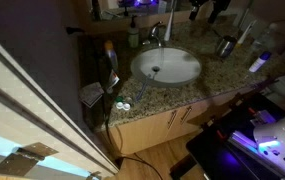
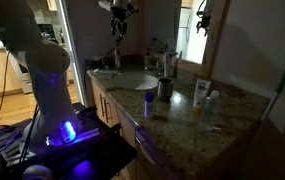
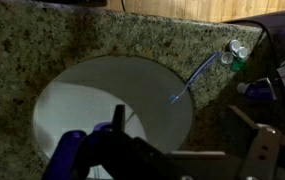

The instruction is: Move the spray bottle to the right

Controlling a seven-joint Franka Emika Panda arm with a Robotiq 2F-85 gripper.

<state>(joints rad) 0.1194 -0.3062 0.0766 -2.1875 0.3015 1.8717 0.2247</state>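
Note:
The spray bottle (image 1: 109,62) is tall and slim with a light body and an orange-red head. It stands upright on the granite counter at the left end, beside the white sink (image 1: 166,66). It also shows in an exterior view (image 2: 117,52) at the far end of the counter. My gripper (image 2: 120,9) hangs high above the sink, well apart from the bottle. In the wrist view my gripper (image 3: 167,150) is open and empty, looking down on the basin (image 3: 82,100). The spray bottle is out of the wrist view.
A faucet (image 1: 160,32) stands behind the sink, with a short greenish-yellow bottle (image 1: 133,38) near it. A metal cup (image 1: 225,45) and small items lie on the counter right of the sink. A wall edge (image 1: 42,90) bounds the left side.

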